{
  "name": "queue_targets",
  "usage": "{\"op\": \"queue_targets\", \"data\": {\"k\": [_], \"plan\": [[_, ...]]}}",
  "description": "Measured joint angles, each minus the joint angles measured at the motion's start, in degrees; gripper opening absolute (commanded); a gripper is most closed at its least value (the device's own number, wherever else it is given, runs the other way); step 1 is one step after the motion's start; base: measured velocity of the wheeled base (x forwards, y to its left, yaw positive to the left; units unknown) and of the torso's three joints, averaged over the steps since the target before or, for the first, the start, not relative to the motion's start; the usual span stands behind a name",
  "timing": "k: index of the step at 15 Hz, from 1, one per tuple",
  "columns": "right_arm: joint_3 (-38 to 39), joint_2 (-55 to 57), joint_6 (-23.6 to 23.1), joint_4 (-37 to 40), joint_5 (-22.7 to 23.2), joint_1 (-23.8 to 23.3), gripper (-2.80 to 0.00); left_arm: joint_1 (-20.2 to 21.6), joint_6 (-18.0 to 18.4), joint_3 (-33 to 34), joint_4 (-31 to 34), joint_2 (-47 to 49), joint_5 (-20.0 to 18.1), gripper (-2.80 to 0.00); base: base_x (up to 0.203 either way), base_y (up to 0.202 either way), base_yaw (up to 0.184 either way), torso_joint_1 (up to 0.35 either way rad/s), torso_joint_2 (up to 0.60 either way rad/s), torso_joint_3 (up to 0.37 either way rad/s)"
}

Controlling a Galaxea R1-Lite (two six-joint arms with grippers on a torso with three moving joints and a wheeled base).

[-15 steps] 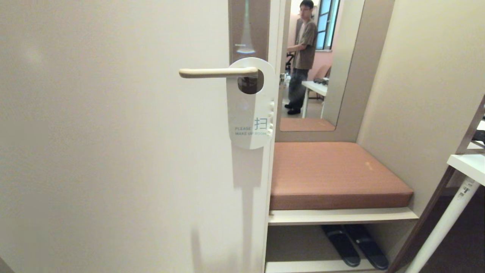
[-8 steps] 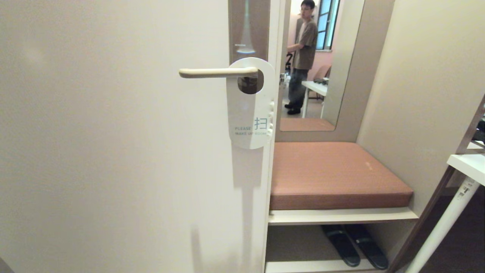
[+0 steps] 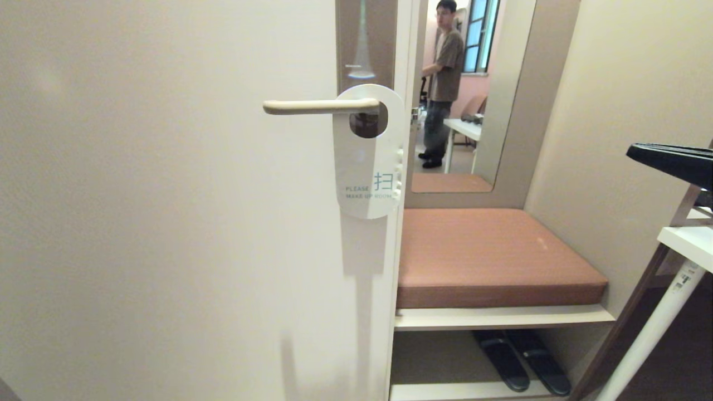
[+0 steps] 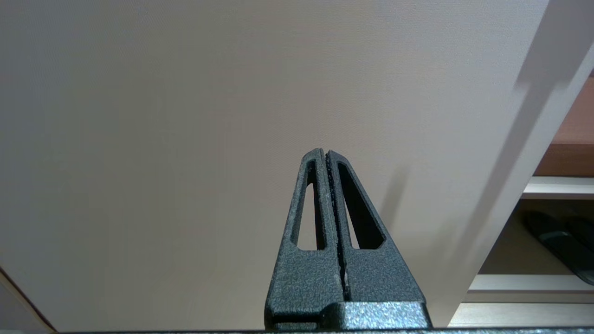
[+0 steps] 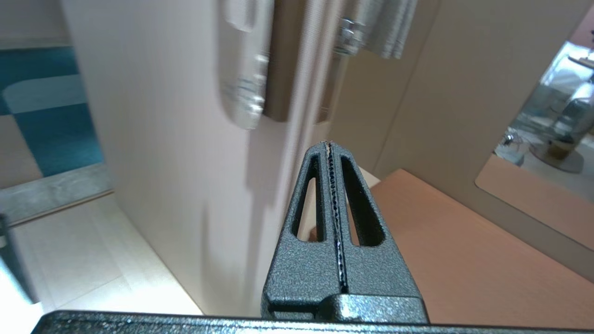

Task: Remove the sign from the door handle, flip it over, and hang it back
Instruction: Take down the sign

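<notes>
Hanging sign (image 3: 367, 167) on door handle (image 3: 320, 106), white face out | right gripper (image 3: 635, 150) far right, jaws closed, empty | left gripper (image 4: 326, 155) jaws closed, facing door (image 4: 185, 116)

The left gripper (image 4: 326, 153) is made of dark charcoal plastic with a rough, pebbled finish. Its two fingers (image 4: 308, 204) are long wedges that taper to rounded tips, and each is pierced by one tall slot with rounded ends. The inner faces carry a fine row of small teeth along the seam. Both fingers grow from a broader block of the same grainy material, with a straight dark bar behind it. The right gripper (image 5: 328, 144) is built the same way, speckled and faintly glossy; from the head camera it shows as a flat black blade (image 3: 671, 159)
</notes>
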Motion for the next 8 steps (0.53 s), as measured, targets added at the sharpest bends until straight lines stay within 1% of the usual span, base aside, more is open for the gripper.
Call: {"op": "queue_targets", "data": {"k": [2,3,8], "plan": [[-0.82,4.18,0.01,-3.63,0.26,-0.49,-2.8,0.0,0.0,0.0,0.02,0.0,0.0,-2.8,0.0,0.0,0.0,0.0,0.0,0.0],[-1.6,6.18,0.01,-4.71,1.27,-0.59,-2.8,0.0,0.0,0.0,0.0,0.0,0.0,-2.8,0.0,0.0,0.0,0.0,0.0,0.0],[-3.34,13.08,-0.07,-10.72,11.74,-0.69,-2.8,0.0,0.0,0.0,0.0,0.0,0.0,-2.8,0.0,0.0,0.0,0.0,0.0,0.0]]}}
